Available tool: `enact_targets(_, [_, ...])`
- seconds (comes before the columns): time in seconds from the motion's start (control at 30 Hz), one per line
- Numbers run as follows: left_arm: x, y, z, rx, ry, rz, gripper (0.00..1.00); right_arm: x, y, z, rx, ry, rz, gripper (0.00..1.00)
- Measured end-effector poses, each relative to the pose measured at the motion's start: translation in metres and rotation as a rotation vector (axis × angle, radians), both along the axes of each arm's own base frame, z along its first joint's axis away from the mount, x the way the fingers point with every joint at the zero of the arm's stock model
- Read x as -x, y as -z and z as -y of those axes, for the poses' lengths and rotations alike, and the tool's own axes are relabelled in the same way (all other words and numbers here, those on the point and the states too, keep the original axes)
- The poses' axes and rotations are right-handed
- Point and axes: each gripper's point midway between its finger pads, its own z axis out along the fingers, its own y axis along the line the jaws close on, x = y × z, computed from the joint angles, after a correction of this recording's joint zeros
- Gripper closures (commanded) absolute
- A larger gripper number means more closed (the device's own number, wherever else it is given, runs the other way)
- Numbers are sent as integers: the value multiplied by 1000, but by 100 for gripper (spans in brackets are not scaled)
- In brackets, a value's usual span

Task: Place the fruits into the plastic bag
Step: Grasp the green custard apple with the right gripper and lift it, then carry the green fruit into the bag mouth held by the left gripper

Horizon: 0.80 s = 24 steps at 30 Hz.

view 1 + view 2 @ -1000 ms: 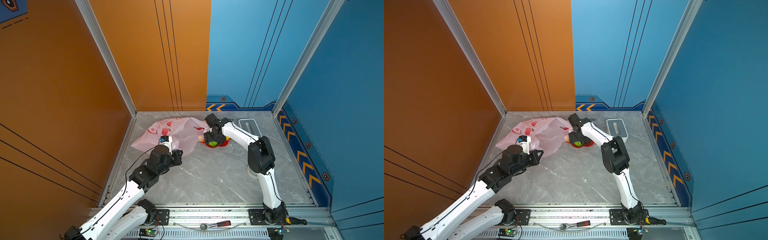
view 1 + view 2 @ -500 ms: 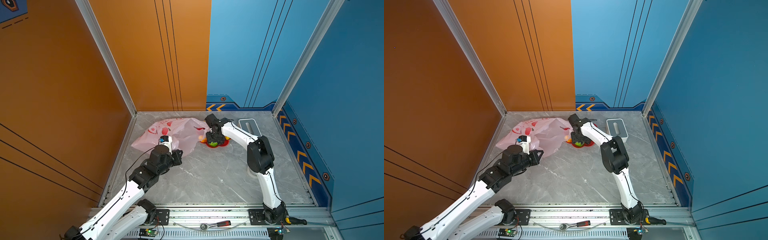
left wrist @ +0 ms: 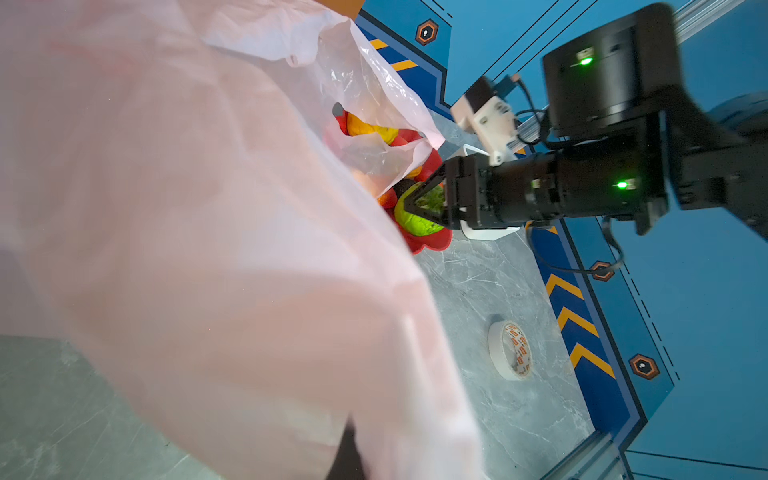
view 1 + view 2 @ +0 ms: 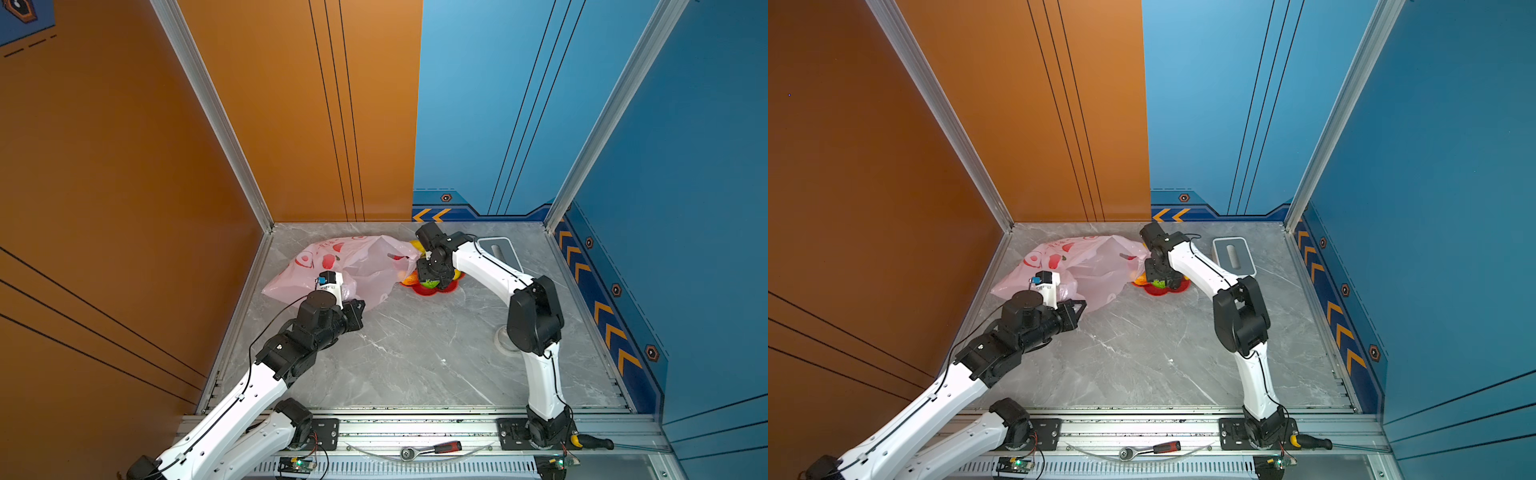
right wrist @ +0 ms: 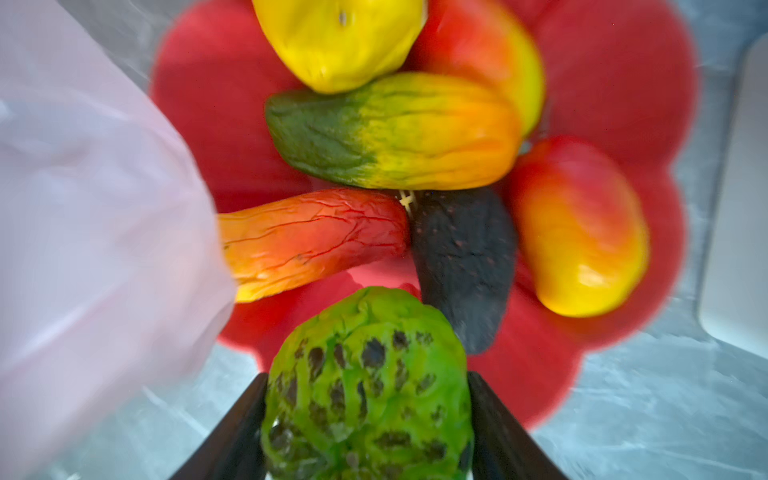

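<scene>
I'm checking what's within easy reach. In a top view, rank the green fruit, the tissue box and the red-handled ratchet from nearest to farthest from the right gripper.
1. green fruit: between the fingers of the right gripper, over the red dish.
2. tissue box: to its right, slightly farther back.
3. red-handled ratchet: on the front rail, farthest.

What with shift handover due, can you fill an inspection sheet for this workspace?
Surface: grey marble tabletop, no spills seen.
Job's things: plastic bag crumpled, its edge overlapping the red dish; fruits piled on the dish.
Clutter: tissue box, tape roll; ratchet on the front rail.
Hands: left hand shut on plastic bag; right hand shut on green fruit.
Cables: black cable loops off the right wrist, hanging free.
Surroundings: orange wall, blue wall; nothing else seen.
</scene>
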Motion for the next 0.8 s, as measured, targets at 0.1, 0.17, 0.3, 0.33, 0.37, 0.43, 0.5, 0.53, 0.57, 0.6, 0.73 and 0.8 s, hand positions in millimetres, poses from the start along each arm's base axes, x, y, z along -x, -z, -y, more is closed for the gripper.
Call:
enact_targets(0.1, [0, 0, 0, 0, 0, 0, 100, 3, -31, 11, -62, 33, 39, 37])
enact_targets(0.17, [0, 0, 0, 0, 0, 0, 100, 5, -48, 21, -106, 58, 62, 37])
enact_targets(0.3, [0, 0, 0, 1, 0, 1, 100, 11, -68, 35, -180, 98, 81, 37])
enact_targets(0.33, [0, -1, 0, 2, 0, 2, 100, 13, -72, 37, -208, 107, 82, 37])
enact_targets(0.37, [0, -1, 0, 3, 0, 4, 100, 15, -76, 39, -239, 114, 83, 37])
enact_targets(0.43, [1, -2, 0, 4, 0, 6, 100, 19, -84, 40, -312, 127, 84, 37])
enact_targets(0.5, [1, -2, 0, 4, 0, 5, 100, 22, -93, 40, -402, 139, 86, 37])
enact_targets(0.53, [1, -2, 0, 5, -1, 4, 100, 24, -99, 40, -453, 145, 88, 37])
enact_targets(0.57, [1, -2, 0, 6, -1, 4, 100, 24, -107, 39, -510, 153, 93, 37])
enact_targets(0.6, [1, -2, 0, 6, -1, 4, 100, 24, -113, 38, -556, 157, 97, 37])
enact_targets(0.73, [1, -2, 0, 7, 1, 3, 100, 19, -139, 26, -759, 153, 105, 37])
enact_targets(0.8, [1, -2, 0, 6, 2, 2, 100, 18, -148, 15, -852, 140, 96, 37])
